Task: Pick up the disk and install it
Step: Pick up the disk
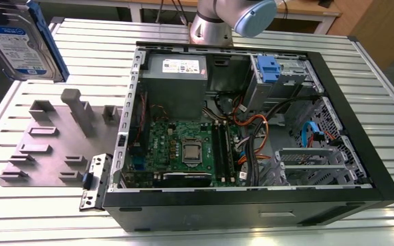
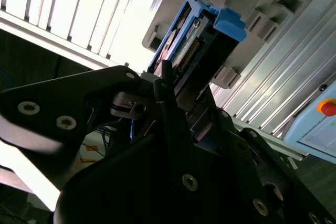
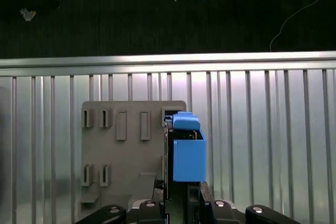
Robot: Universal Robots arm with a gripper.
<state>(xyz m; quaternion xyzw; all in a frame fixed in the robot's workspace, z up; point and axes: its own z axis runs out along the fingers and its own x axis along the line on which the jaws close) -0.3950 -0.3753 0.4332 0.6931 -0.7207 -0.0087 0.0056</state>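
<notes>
disk (image 1: 20,43) is held pinched in the gripper (image 3: 181,191), raised over the grey fixture plate (image 1: 52,151), well apart from the computer case (image 1: 252,210). slippage could be caused by tilt during carriage.

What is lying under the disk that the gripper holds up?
In the first wrist view, the grey slotted fixture plate lies on the slatted table below the disk. The disk covers one edge of it, so that part is hidden.
</notes>
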